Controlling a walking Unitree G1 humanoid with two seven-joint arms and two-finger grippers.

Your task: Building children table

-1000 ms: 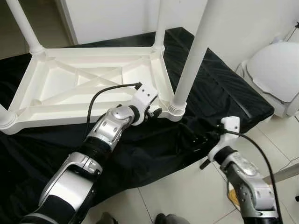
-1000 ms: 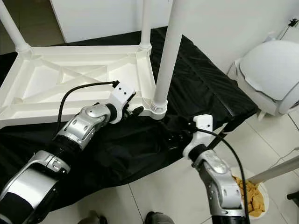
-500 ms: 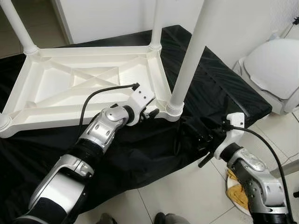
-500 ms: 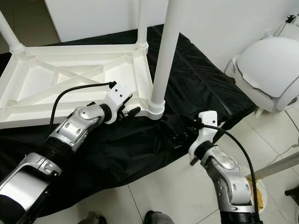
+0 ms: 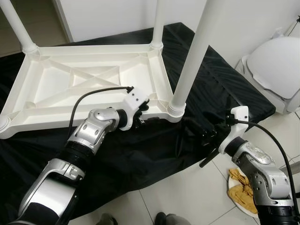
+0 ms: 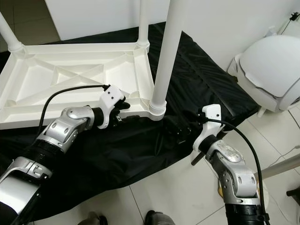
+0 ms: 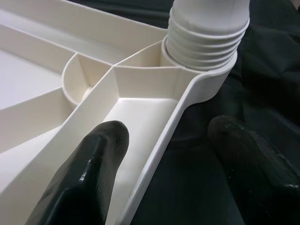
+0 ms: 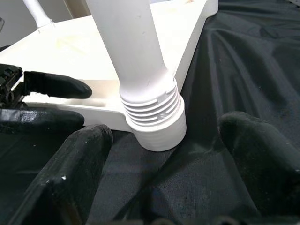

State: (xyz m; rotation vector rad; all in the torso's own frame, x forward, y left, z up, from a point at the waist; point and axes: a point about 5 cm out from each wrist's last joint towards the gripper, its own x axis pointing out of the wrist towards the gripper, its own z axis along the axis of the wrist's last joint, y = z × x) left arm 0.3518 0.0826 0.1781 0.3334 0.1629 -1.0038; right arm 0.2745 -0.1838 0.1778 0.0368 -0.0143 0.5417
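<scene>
Head cameras first: the white kids' table (image 5: pixel 89 84) lies upside down on a black cloth (image 5: pixel 154 145), legs pointing straight up, long side running across the robot's front. The near right leg (image 5: pixel 194 56) screws into the corner socket (image 5: pixel 176 108), which sits close to the cloth's edge with bare tile floor (image 5: pixel 187 192) beyond it. The left gripper (image 5: pixel 140 115) is at the table's near rim, just left of that socket. The right gripper (image 5: pixel 208 138) hovers over the cloth on the socket's other side, clear of it.

Left wrist view: fingers (image 7: pixel 89 164) spread apart, straddling the rim (image 7: pixel 161 145), one inside the frame and one outside over cloth, not clamped.

Right wrist view: fingers (image 8: pixel 79 164) wide open, holding nothing, with the threaded socket (image 8: pixel 154 117) ahead between them.
</scene>
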